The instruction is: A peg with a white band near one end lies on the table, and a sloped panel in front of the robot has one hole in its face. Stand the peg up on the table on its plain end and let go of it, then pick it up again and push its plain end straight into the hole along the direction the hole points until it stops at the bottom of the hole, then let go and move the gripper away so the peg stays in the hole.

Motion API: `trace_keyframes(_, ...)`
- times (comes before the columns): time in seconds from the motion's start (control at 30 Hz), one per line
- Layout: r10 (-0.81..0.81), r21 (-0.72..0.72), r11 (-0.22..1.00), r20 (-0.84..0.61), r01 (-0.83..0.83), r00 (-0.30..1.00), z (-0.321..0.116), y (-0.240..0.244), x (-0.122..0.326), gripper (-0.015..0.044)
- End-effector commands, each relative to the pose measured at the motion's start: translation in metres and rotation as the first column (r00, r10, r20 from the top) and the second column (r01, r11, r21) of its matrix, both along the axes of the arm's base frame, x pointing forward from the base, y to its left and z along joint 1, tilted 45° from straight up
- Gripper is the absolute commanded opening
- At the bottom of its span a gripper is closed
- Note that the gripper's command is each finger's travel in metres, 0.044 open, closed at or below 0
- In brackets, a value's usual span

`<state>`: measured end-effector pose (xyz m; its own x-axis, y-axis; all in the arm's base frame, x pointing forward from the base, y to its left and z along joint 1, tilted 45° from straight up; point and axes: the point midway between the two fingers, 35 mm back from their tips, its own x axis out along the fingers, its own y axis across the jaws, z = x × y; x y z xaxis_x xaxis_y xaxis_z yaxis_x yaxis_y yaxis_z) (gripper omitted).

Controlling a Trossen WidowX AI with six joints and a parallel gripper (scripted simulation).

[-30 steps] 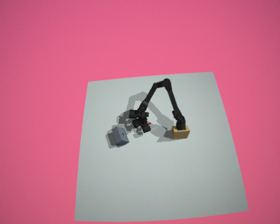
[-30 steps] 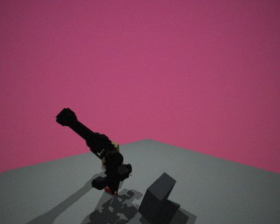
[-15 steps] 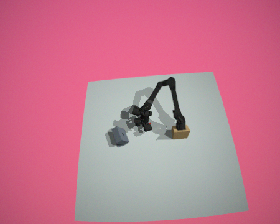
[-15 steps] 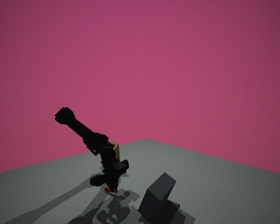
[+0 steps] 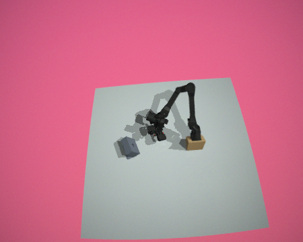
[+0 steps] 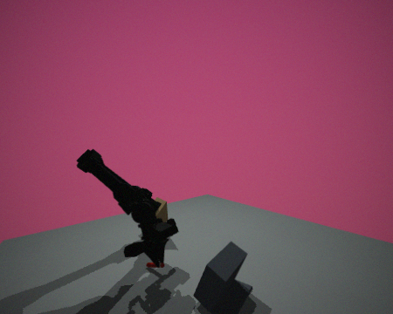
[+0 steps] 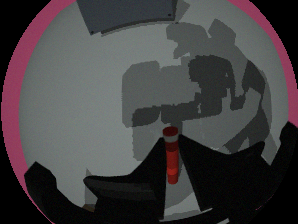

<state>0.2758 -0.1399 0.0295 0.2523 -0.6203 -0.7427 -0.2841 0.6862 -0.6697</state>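
The red peg (image 6: 151, 264) (image 7: 172, 162) is held roughly level, low over the table, by the look of its shadow in the exterior view. Its white band is close to the far end in the wrist view, just beyond the fingertips. My gripper (image 6: 159, 262) (image 7: 170, 140) is shut on the peg near the banded end, and the plain end points back between the fingers. In the top view the arm hides most of the peg. The sloped panel (image 5: 128, 146) (image 6: 217, 279) (image 7: 130, 12) is a grey-blue block, apart from the gripper. Its hole (image 5: 132, 144) shows as a small dark spot.
The tan base block (image 5: 196, 144) (image 6: 162, 211) carries the arm, on the opposite side of the gripper from the panel in the top view. The pale grey table (image 5: 172, 191) (image 6: 319, 257) has its edges well away from the gripper. Arm shadows fall around the fingers.
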Motion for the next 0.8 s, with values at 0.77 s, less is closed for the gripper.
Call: trace_keyframes(0.77,0.155,0.055,0.985,0.16,-0.166,0.975,0.01,0.005,-0.014,0.0049)
